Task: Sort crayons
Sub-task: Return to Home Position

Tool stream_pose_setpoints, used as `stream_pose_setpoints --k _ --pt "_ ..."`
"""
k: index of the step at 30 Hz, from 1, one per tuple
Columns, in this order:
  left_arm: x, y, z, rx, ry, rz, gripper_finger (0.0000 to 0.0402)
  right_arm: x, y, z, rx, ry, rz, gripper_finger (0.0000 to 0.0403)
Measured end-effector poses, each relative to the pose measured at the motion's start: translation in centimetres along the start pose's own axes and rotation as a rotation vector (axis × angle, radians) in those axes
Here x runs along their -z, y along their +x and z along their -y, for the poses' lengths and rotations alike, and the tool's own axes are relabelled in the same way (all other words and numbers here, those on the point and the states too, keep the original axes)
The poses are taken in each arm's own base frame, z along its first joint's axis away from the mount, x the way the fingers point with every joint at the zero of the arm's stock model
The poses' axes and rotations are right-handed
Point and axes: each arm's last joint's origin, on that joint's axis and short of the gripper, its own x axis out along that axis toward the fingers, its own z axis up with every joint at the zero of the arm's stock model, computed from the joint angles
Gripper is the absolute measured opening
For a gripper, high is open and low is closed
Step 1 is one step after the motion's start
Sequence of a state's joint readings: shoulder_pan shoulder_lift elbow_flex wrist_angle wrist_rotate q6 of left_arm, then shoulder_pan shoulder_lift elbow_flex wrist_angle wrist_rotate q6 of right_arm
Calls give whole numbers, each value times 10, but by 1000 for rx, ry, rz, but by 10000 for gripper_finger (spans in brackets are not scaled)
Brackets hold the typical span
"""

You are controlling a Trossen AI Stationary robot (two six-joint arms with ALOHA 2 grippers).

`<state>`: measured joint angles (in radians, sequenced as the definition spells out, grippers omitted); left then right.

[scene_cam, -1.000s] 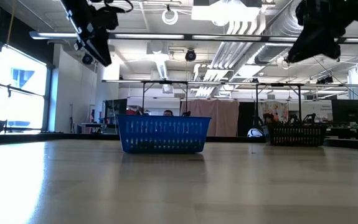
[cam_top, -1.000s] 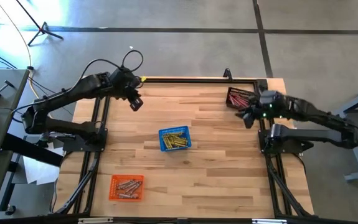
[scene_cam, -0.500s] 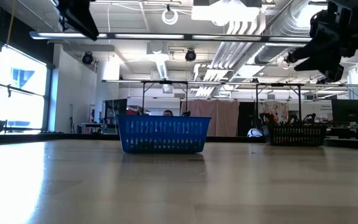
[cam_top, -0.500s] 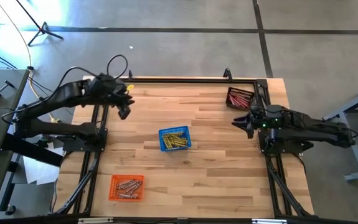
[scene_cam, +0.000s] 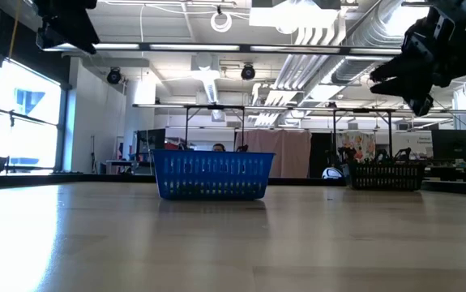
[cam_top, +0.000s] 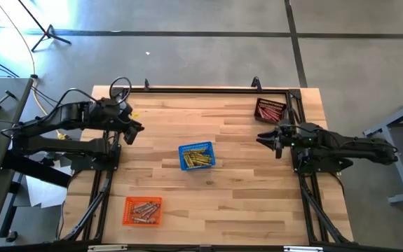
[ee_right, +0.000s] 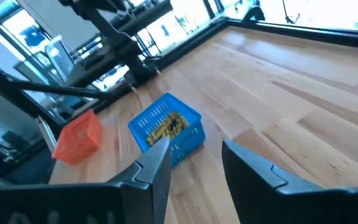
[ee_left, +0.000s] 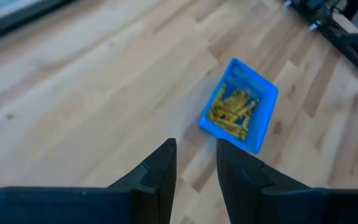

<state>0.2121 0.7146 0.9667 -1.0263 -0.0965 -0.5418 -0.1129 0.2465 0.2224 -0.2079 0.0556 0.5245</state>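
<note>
Yellow crayons [cam_top: 200, 158] lie in a blue basket [cam_top: 187, 162] at the table's middle, also seen as yellow crayons [ee_left: 231, 112] in the left wrist view. Tan crayons [cam_top: 143, 208] fill an orange basket [cam_top: 127, 214] near the front left. Red crayons [cam_top: 271, 108] lie in a dark basket [cam_top: 260, 112] at the far right. My left gripper [ee_left: 196, 165] hangs open and empty above the table's left side, left of the blue basket. My right gripper [ee_right: 194, 162] hangs open and empty above the right side, pointing nearly level toward the blue basket.
A black frame rail [cam_top: 208, 89] runs along the table's far edge, and arm stands rise at both sides. Bare wood [cam_top: 236, 203] lies between the baskets and toward the near edge. The low view shows the blue basket [scene_cam: 212, 174] and the dark basket [scene_cam: 386, 174] standing on the tabletop.
My left gripper has drawn back toward the table's left edge and a little toward the near edge, rolling as it went. My right gripper has come away from above the dark basket, sunk lower and tipped up from pointing down to nearly level. Both stayed open.
</note>
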Motion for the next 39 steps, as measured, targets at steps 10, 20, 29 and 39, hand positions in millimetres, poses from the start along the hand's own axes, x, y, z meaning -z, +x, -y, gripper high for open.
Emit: stream_pose_setpoints --k 10,20,29,39 --pt "25 12 -2 40 -83 -85 99 27 13 10 -77 76 41 130" --pt "38 16 0 62 -66 -127 99 30 15 8 -146 39 161 130" --pt "42 15 1 60 -29 -160 99 29 15 11 -59 8 209 130" --pt "44 14 2 61 -30 -172 99 29 15 13 6 57 238 130"
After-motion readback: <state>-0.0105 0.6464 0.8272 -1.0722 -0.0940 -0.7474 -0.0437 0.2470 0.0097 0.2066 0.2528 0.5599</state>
